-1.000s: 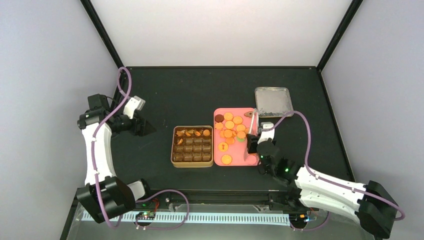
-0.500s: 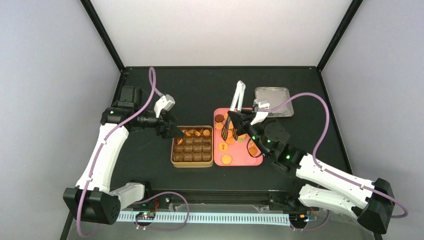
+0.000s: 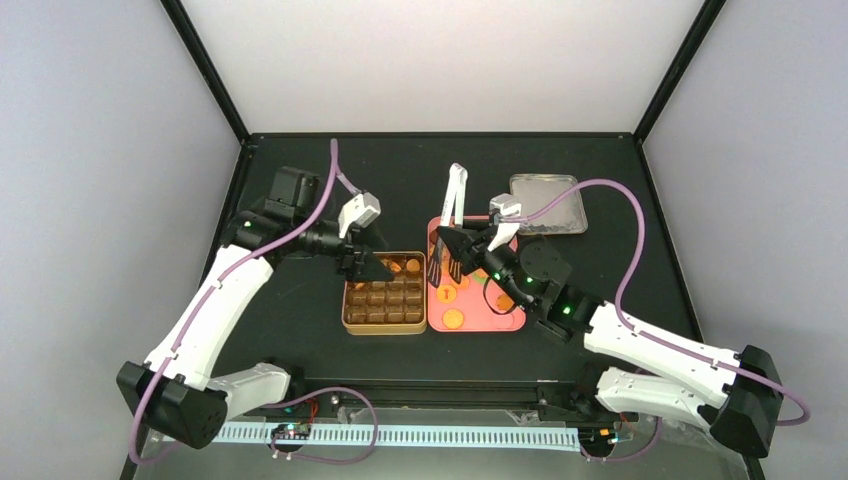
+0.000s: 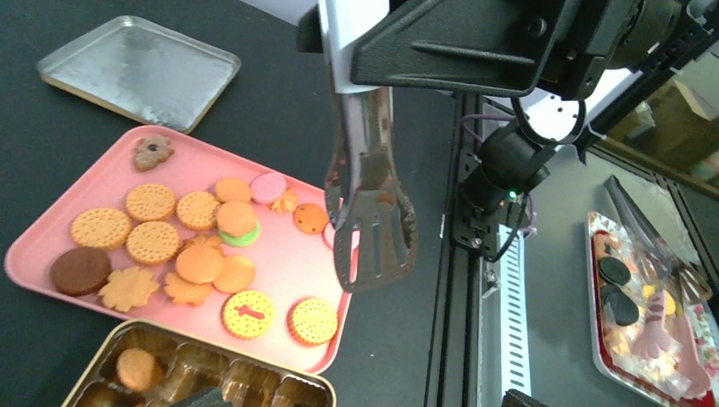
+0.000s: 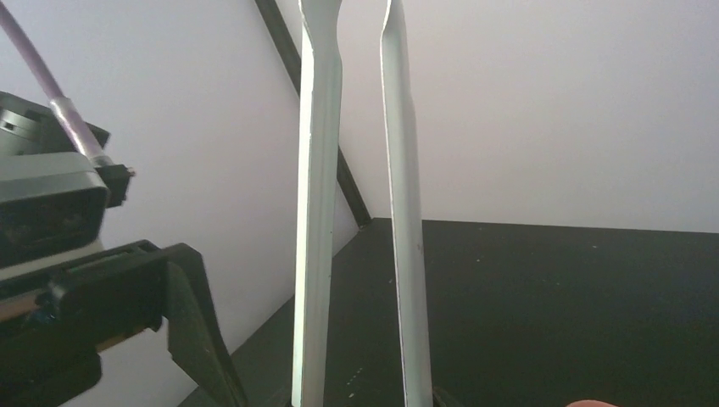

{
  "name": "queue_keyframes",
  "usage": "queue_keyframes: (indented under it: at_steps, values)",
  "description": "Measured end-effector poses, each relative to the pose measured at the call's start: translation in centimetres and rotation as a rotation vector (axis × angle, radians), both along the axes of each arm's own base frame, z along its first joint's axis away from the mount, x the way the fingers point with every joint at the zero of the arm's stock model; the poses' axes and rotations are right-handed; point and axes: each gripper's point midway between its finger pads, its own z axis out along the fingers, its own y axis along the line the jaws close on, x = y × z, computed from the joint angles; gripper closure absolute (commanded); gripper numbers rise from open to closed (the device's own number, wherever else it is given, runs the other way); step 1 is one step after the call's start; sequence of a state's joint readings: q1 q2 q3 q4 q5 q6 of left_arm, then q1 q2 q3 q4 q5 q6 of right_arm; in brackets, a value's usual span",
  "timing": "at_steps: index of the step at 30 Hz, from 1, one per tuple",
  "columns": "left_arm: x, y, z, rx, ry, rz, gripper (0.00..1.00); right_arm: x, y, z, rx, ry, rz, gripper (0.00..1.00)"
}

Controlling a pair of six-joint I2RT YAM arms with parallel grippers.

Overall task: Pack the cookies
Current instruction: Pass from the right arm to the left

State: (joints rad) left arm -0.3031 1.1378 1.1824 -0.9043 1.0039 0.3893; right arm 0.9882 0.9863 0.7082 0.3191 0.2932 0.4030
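From where I stand, the job looks to be in the fetching step: the right pincer [image 3: 458, 247] is clamped on a pair of metal tongs [image 4: 370, 229], which hang blades-down over the left side of the pink tray [image 4: 284, 267]; I can see no biscuit between the blades. The left pincer [image 3: 365, 264] hovers over the far corner of the gold tin [image 3: 385, 327]; whether its fingers are apart or together I cannot tell.

Most of the cookies [image 4: 153, 242] lie loose on the pink tray, round golden ones with a few flower shapes, a dark brown one and a pale pink one; only a handful sit in the tin, all but one along its far row, while the brown cups nearer me look unfilled; so I'd judge the packing barely begun.

The next move, I reckon, calls for bringing the tongs' blades across to the left pincer.

A shallow metal tray [image 3: 547, 203] sits on the desk [image 3: 400, 180] just beyond the pink one; I see nothing in it.
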Motion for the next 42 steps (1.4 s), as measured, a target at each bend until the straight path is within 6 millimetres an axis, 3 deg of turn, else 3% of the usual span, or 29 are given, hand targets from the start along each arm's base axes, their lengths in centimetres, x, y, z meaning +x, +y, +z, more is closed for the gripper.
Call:
queue_keyframes:
  at_steps: [7, 13, 20, 25, 27, 29, 32, 35, 42]
  values:
    - [-1.5, -2.6, -1.2, 0.017, 0.039, -0.107, 0.21, -0.8, 1.3, 0.9, 0.046, -0.014, 0.086, 0.59]
    - [-4.0, -3.9, -0.9, -0.011, 0.035, -0.226, 0.32, -2.5, 2.6, 2.4, 0.108, -0.035, 0.214, 0.58]
    - [-5.6, -3.9, -0.6, -0.04, 0.044, -0.297, 0.57, -4.5, 3.6, 4.0, 0.168, -0.057, 0.343, 0.56]
    - [-6.5, -3.9, -0.3, -0.068, 0.064, -0.334, 0.64, -5.3, 3.9, 5.2, 0.194, -0.08, 0.393, 0.56]
    - [-6.8, -3.8, -0.2, -0.076, 0.074, -0.343, 0.71, -5.5, 4.1, 5.6, 0.2, -0.09, 0.412, 0.55]
    - [-7.0, -3.8, -0.1, -0.085, 0.083, -0.353, 0.78, -5.6, 4.3, 5.7, 0.205, -0.096, 0.428, 0.55]
    - [-7.4, -3.8, 0.2, -0.102, 0.094, -0.368, 0.82, -5.8, 4.8, 5.4, 0.2, -0.095, 0.45, 0.55]
    - [-7.6, -3.7, 0.3, -0.107, 0.105, -0.374, 0.98, -5.9, 5.3, 5.1, 0.194, -0.091, 0.47, 0.53]
    - [-8.1, -3.6, 0.1, -0.105, 0.105, -0.392, 0.98, -6.3, 5.5, 5.2, 0.197, -0.098, 0.496, 0.42]
